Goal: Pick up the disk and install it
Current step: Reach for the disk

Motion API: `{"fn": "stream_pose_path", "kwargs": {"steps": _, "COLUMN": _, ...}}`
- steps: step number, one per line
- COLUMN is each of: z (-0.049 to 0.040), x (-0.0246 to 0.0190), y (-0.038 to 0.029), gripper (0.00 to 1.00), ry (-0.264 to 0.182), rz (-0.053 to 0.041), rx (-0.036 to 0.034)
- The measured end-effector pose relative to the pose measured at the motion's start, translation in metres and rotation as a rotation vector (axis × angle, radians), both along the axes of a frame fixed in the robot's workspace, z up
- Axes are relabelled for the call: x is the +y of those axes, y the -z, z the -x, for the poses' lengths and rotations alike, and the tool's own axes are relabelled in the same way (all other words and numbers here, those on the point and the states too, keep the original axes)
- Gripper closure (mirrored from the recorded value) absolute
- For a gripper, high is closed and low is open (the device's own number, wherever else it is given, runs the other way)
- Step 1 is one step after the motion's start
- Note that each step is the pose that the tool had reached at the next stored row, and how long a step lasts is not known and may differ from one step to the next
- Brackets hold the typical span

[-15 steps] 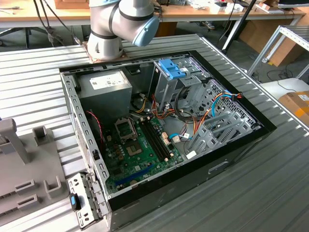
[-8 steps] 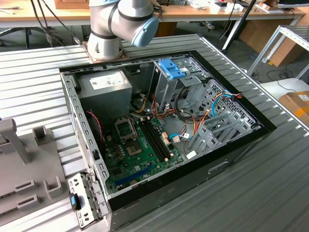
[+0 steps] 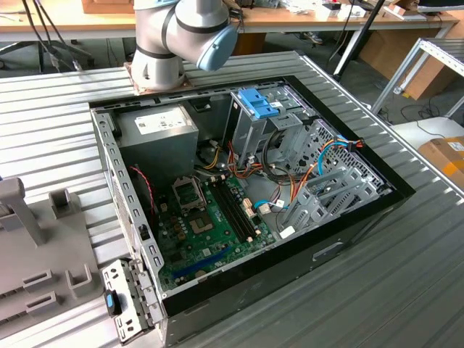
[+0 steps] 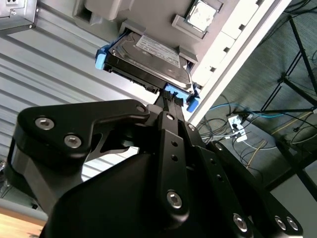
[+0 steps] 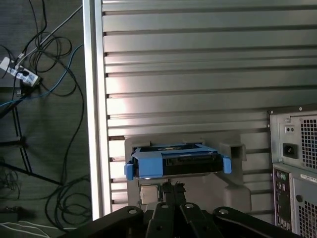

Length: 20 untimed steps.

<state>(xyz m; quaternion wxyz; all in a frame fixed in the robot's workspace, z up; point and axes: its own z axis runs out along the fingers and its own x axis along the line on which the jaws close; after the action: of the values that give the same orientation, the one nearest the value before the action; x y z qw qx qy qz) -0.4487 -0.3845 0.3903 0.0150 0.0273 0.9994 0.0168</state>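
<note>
Near the gripper [image 4: 167, 99] sits a grey, blue-railed disk [image 4: 148, 57].

One disk [image 4: 148, 57] sits in one grey holder [image 4: 153, 12]. In the exterior view, one desk [image 3: 406, 283] carries one open computer case [image 3: 341, 243] with one power-supply box [image 3: 156, 129] and one blue latch [image 3: 257, 101]. One robot arm [image 3: 177, 36] is there too.

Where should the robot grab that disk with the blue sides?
Probably by the two broad faces at its upper long edge, coming straight down from above. The disk stands on edge in a grey holder whose walls stand around its lower part, so that edge looks freest.
</note>
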Motion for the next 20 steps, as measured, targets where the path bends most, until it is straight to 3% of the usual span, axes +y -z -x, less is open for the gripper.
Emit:
{"fn": "stream_pose_path", "kwargs": {"steps": 3, "z": 0.0, "x": 0.0, "y": 0.0, "gripper": 0.89, "ry": 0.0, "rz": 0.0004, "rx": -0.0001}}
{"fn": "stream_pose_path", "kwargs": {"steps": 4, "z": 0.0, "x": 0.0, "y": 0.0002, "gripper": 0.89, "ry": 0.0, "rz": 0.0005, "rx": 0.004}}
{"fn": "stream_pose_path", "kwargs": {"steps": 5, "z": 0.0001, "x": 0.0, "y": 0.0006, "gripper": 0.89, "ry": 0.0, "rz": 0.0004, "rx": 0.0146}}
{"fn": "stream_pose_path", "kwargs": {"steps": 6, "z": 0.0001, "x": 0.0, "y": 0.0008, "gripper": 0.89, "ry": 0.0, "rz": 0.0004, "rx": 0.0344}}
{"fn": "stream_pose_path", "kwargs": {"steps": 7, "z": 0.0001, "x": 0.0, "y": 0.001, "gripper": 0.89, "ry": 0.0, "rz": 0.0003, "rx": 0.0439}}
{"fn": "stream_pose_path", "kwargs": {"steps": 9, "z": 0.0, "x": 0.0, "y": 0.0009, "gripper": 0.89, "ry": 0.0, "rz": 0.0004, "rx": 0.0461}}
{"fn": "stream_pose_path", "kwargs": {"steps": 10, "z": 0.0003, "x": 0.0079, "y": 0.0013, "gripper": 0.89, "ry": -0.008, "rz": 0.0006, "rx": 0.0462}}
{"fn": "stream_pose_path", "kwargs": {"steps": 12, "z": 0.0184, "x": 0.008, "y": 0.0084, "gripper": 0.89, "ry": -0.032, "rz": 0.0111, "rx": 0.0461}}
{"fn": "stream_pose_path", "kwargs": {"steps": 20, "z": 0.0253, "x": 0.008, "y": 0.0106, "gripper": 0.89, "ry": -0.04, "rz": 0.0154, "rx": 0.0462}}
